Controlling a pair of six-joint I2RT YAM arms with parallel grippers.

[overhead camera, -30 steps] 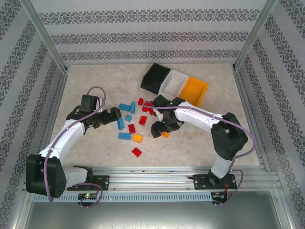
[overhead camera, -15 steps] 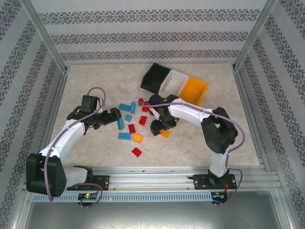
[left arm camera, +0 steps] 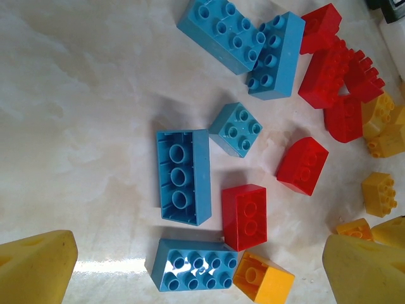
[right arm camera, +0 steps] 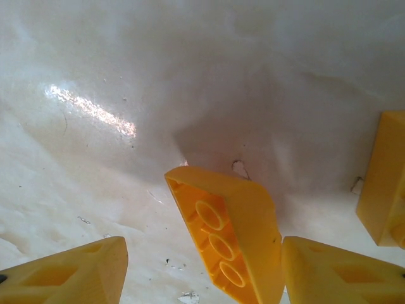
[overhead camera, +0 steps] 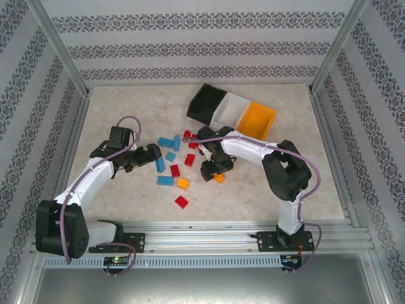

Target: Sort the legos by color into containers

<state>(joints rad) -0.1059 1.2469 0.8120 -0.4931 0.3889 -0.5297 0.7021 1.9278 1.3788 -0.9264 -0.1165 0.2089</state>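
The legos lie loose mid-table: blue (overhead camera: 166,143), red (overhead camera: 191,159) and orange-yellow (overhead camera: 183,183) bricks. My right gripper (overhead camera: 212,172) is down at an orange-yellow brick (overhead camera: 219,178) lying on its side. In the right wrist view that brick (right arm camera: 234,234) sits between the open jaws of the right gripper (right arm camera: 202,272), against the right finger (right arm camera: 329,272), with a gap to the left one. My left gripper (overhead camera: 154,154) hangs open over a blue brick (left arm camera: 193,266), a red brick (left arm camera: 243,216) and an orange-yellow brick (left arm camera: 262,277). The containers, black (overhead camera: 207,102), white (overhead camera: 232,109) and orange (overhead camera: 258,120), stand in a row at the back.
Another orange-yellow brick (right arm camera: 386,183) lies just right of the right gripper. An upturned blue brick (left arm camera: 183,177) and a pile of red bricks (left arm camera: 335,82) lie ahead of the left gripper. Metal frame posts and patterned walls ring the table.
The right gripper's jaws have narrowed round the orange-yellow brick and the right arm's elbow has swung left. The left arm has stayed still.
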